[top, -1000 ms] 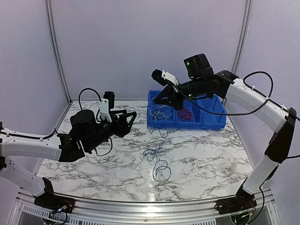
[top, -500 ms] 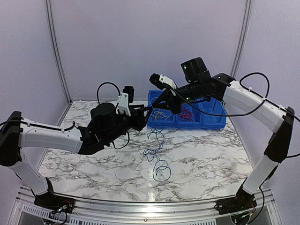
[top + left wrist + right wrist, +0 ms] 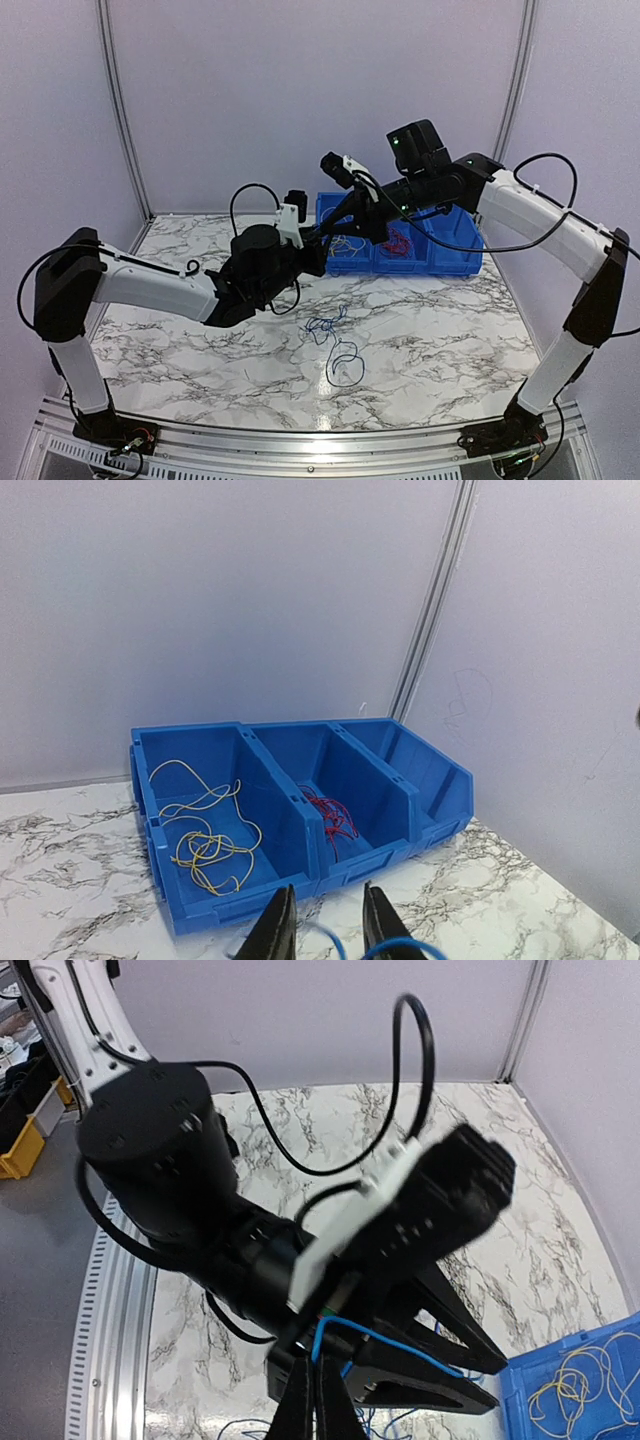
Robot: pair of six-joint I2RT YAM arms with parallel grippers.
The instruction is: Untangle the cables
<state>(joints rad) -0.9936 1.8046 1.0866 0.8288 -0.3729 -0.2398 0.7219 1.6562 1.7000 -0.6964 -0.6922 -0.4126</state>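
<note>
Your right hand (image 3: 313,1375) pinches the blue cable (image 3: 390,1344), which hangs toward the surface (image 3: 450,330) between the parted fingers of your left hand (image 3: 322,935) just below.

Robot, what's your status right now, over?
Right end effector shut on blue cable. Left end effector narrowly open around same strand. Rest tangled on table. Blue bins close behind.
</note>
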